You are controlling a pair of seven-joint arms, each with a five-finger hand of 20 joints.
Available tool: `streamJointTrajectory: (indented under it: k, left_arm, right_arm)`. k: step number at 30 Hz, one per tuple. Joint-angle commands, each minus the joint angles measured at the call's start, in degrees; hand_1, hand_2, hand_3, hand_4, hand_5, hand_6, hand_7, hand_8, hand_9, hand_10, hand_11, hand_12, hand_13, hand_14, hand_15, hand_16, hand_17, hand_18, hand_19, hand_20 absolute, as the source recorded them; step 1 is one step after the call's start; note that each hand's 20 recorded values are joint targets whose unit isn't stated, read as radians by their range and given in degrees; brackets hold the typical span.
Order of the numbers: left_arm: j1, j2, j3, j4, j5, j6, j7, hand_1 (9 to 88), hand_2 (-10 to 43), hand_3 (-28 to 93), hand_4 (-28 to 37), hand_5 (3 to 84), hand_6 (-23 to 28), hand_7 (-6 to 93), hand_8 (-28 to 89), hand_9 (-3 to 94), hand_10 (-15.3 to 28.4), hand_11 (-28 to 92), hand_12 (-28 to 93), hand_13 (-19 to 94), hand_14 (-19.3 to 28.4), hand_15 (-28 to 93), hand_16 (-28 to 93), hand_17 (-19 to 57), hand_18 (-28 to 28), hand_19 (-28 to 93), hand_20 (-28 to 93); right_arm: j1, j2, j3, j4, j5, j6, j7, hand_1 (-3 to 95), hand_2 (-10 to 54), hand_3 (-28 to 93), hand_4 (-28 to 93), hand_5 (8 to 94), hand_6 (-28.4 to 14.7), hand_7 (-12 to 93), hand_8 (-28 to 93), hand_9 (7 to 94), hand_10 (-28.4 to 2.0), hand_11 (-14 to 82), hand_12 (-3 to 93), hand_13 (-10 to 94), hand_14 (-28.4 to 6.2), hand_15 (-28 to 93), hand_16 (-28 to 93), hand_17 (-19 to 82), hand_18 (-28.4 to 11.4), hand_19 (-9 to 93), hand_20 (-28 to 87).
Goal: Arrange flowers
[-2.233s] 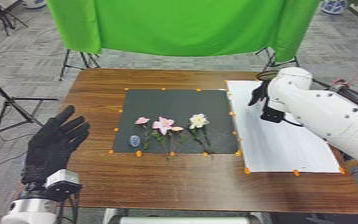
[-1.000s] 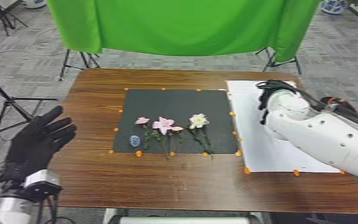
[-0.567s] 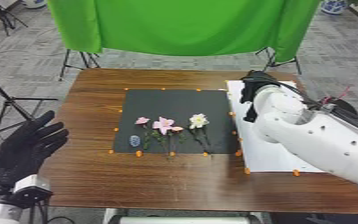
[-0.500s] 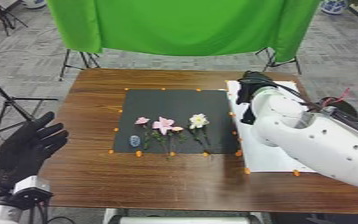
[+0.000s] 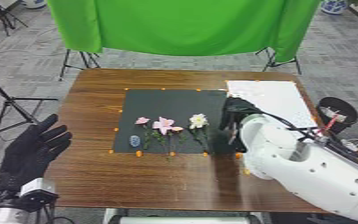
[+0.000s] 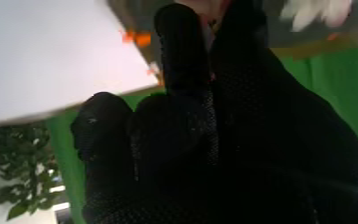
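Observation:
In the head view my right hand (image 5: 233,120) is over the dark mat's right edge, fingers downward, just right of the white flower (image 5: 198,120). Left of that flower lie a large pink flower (image 5: 163,125) and a small pink one (image 5: 142,120), stems toward the near edge. A blue patterned oval (image 5: 135,141) is at the mat's near left. In the right wrist view my right hand (image 6: 193,130) has curled fingers, with pink petals (image 6: 202,5) beyond the tips and white petals (image 6: 313,11) beside them. My left hand (image 5: 29,155), fingers spread, is off the table's left edge.
The dark mat (image 5: 158,100) has orange markers around its edge. To its right lies a white sheet (image 5: 282,102) with faint pale shapes at its far left corner, partly covered by my right arm. A black bin (image 5: 337,112) stands beyond the table's right edge.
My right hand has moved from over the white sheet leftward and nearer, to the mat's right edge. My left hand has shifted outward to the left. The flowers on the mat lie as before.

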Motion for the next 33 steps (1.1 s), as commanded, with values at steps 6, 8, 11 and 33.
streamJointTrajectory:
  k: [6, 8, 11, 33]
  left_arm:
    - [-0.4, 1.51, 1.41, 0.32, -1.2, 0.22, 0.27, 29.6, 5.0, 63, -19.4, 39.8, 11.4, 8.6, -7, 33.5, 20.2, 28, 11, 20, 26.1, 51, -12, -8.5, 26.2, 52, 6]
    - [-0.4, 1.36, 1.06, 0.46, -0.95, -0.89, -0.32, 29.8, 5.2, 63, -19.4, 39.8, 11.4, 8.6, -7, 33.4, 20.2, 29, 11, 20, 26.2, 51, -12, -8.6, 26.2, 52, 6]
    - [-0.1, 1.53, 1.15, 0.32, -1.16, 0.09, 0.12, 29.8, 5.3, 63, -19.3, 39.9, 11.4, 8.5, -7, 33.8, 20.3, 29, 11, 22, 27.0, 53, -12, -8.7, 25.8, 51, 6]
    - [-0.2, 2.17, 2.35, 0.46, -1.97, 0.8, 1.86, 30.1, 5.6, 63, -19.3, 40.0, 11.4, 8.6, -7, 33.8, 20.3, 29, 11, 21, 26.6, 54, -13, -9.1, 25.2, 50, 6]
  right_arm:
    - [-2.0, 0.6, -0.6, -2.4, -1.5, -0.8, 0.1, 60.1, -9.5, 73, -28, 71.6, -1.0, 37, 7, 88.1, -8.4, 10.6, 34.4, 80, -3.1, 76, 16, 58, -13.6, 93, 38]
    - [-1.8, 1.1, -0.8, -2.7, -1.8, 0.0, 0.3, 59.2, -9.5, 73, -27, 70.5, -2.0, 35, 5, 86.5, -8.9, 10.5, 34.0, 80, -3.3, 76, 16, 58, -13.8, 93, 38]
    - [-2.3, 1.0, 0.3, -3.1, -1.4, -1.8, 0.3, 57.5, -9.5, 72, -26, 69.1, -3.2, 33, 5, 84.8, -10.1, 10.4, 33.5, 79, -3.6, 76, 16, 58, -14.2, 93, 38]
    - [-6.8, -0.7, 7.1, -5.3, 3.0, -11.8, -0.6, 45.7, -9.5, 76, -23, 57.6, -5.2, 19, -12, 71.0, -17.2, 23.6, 16.1, 77, -5.4, 77, 15, 56, -15.4, 93, 37]
